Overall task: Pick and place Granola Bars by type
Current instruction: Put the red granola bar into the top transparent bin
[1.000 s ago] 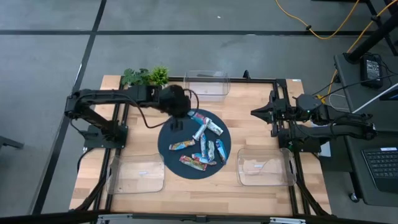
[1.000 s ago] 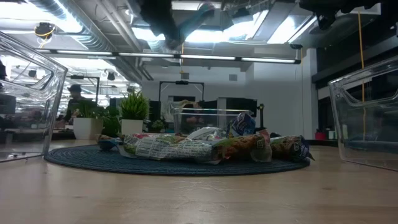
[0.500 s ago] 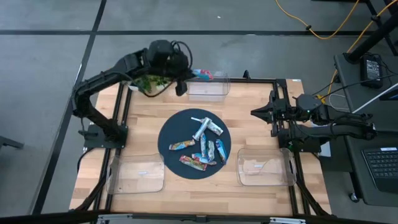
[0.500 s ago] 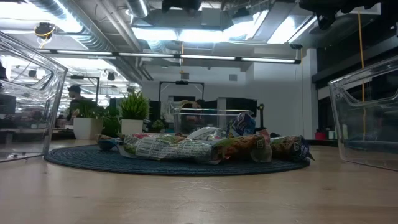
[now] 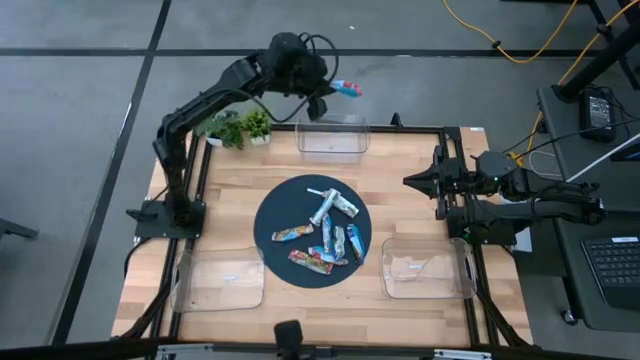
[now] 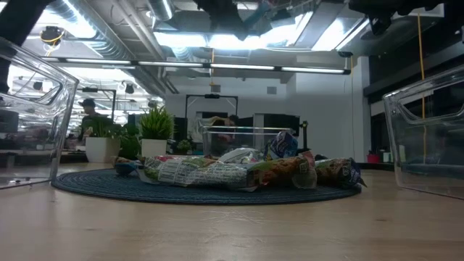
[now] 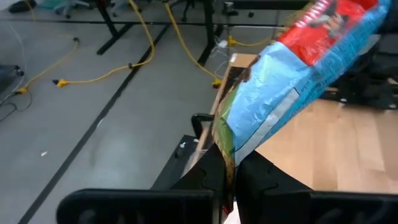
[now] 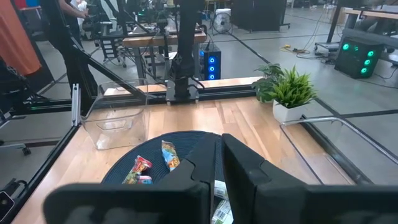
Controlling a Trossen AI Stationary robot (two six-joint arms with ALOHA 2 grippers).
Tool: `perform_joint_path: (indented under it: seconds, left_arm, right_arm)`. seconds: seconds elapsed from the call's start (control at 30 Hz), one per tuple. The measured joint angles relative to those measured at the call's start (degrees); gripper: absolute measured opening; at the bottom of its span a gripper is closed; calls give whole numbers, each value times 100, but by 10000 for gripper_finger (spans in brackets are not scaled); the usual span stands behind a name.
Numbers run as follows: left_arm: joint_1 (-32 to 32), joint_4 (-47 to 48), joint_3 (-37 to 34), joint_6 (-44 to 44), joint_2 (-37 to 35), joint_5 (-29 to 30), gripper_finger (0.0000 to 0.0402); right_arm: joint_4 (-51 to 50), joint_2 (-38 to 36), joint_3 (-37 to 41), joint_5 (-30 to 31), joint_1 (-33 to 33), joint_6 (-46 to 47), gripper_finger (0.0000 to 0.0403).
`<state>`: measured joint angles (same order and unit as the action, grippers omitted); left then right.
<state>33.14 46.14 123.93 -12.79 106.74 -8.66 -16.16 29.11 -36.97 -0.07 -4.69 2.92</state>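
Observation:
My left gripper is raised high over the table's far edge, just beyond the clear far bin, and is shut on a blue-and-red granola bar. In the left wrist view the bar fills the picture ahead of the gripper. Several other bars in blue, silver-white and red-orange wrappers lie in a loose heap on a dark round mat, also seen in the low view. My right gripper waits shut at the table's right side. My left gripper pinches the blue-and-red bar by one crimped end between its two fingers. The bar is lifted clear and sticks out ahead of the fingers, slanting away from them, with its other end free toward the table's right.
Two more clear bins sit at the near left and near right of the mat. A small potted plant stands at the far left corner. The black frame rail runs along the table's far edge.
My left arm has risen from over the mat's far left part and swung toward the table's far edge, past the plant and over the far bin. The blue-and-red bar has travelled with it, lifted clear in the shut fingers.

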Motion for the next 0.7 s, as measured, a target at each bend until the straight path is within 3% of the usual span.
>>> perform_joint_path:
  seconds: [0.23,0.7]
  left_arm:
    - [198,165,-35,-66,357,-135,9]
    - [361,194,-894,-420,1258,-269,8]
  right_arm:
    - [-2,-1,0,1,-1,-26,32]
    - [-298,1,0,-3,-1,3,32]
